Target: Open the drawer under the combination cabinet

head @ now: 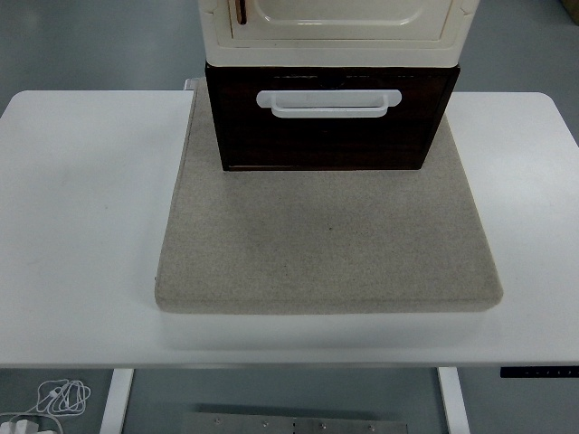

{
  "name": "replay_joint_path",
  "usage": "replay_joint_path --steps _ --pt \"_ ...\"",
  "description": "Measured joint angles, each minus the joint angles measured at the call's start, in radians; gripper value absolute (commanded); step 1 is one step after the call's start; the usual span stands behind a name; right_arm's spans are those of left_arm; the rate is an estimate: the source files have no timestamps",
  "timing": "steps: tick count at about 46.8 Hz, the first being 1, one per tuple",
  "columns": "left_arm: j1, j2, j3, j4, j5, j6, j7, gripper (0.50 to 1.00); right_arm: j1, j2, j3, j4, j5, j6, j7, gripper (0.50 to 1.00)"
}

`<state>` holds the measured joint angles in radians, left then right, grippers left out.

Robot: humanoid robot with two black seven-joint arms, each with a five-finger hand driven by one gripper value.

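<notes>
Neither hand is in frame, so we can't tell finger state or which arm sits nearer; both must be off past the side edges. Scanning left to right: bare white rectangular table top (81, 208) on the left, with a coiled white cable (56, 398) on the floor below its near-left corner. Centre: a beige square fabric mat (326, 253) lying flat on the table, and at its far edge the combination cabinet, a cream plastic upper compartment (339, 27) stacked on a dark brown drawer (330, 136). The drawer front faces us and looks fully closed, flush under the cream section. Its white plastic bar handle (327, 102) runs left-right across the upper part of the front, roughly on the table's centreline, so we judge neither arm has an obvious reach advantage. Pull direction should be straight toward the near edge, across the handle's long axis. The mat ahead of the drawer is bare, so nothing blocks the travel. Main risk, in our view: the whole cabinet sliding on the mat instead of the drawer opening. On the right, more bare table, with a dark control strip (540, 372) on its front edge.
</notes>
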<state>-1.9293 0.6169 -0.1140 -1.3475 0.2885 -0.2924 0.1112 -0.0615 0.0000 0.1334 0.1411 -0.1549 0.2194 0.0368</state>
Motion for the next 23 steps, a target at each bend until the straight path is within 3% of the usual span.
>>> replay_joint_path --steps 14,23 --pt "-0.052 -0.005 0.211 -0.043 -0.021 -0.025 0.059 1.0 0.0 0.0 0.0 0.0 0.0 0.0 0.0 0.926" --pt "-0.06 -0.002 0.241 -0.033 -0.021 -0.124 0.064 1.0 0.0 0.0 0.0 0.0 0.0 0.0 0.0 0.926"
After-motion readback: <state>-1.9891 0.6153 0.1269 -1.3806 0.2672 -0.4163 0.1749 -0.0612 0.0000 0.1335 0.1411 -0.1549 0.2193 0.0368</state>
